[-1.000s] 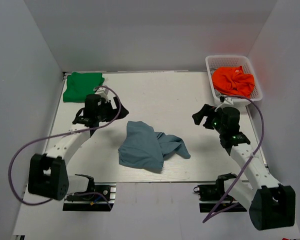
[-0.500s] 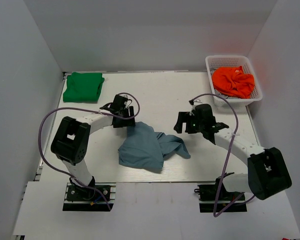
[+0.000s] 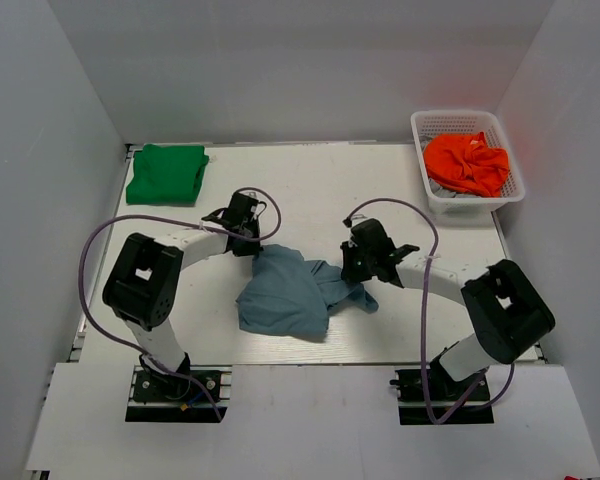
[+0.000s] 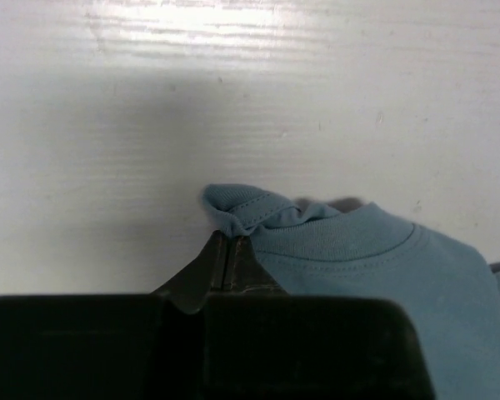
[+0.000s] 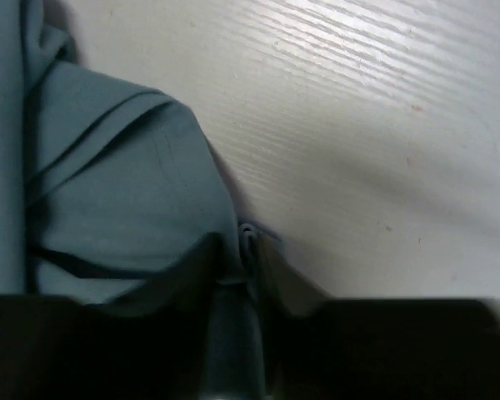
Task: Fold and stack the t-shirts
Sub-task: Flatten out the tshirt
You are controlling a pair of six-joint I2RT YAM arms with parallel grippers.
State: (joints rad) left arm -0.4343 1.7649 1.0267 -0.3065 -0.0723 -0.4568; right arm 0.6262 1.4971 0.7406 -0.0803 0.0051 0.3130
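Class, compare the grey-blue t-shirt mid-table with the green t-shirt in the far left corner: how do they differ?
The grey-blue t-shirt lies crumpled; the green t-shirt is folded into a compact rectangle. The left gripper and right gripper pinch the grey-blue t-shirt at opposite edges; nothing touches the green t-shirt. Both are plain cloth on the table.

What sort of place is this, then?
Probably a robot test booth: a white table boxed in by plain panels, a left arm and right arm bolted at its edge, a blue shirt, green shirt and basket laid out.
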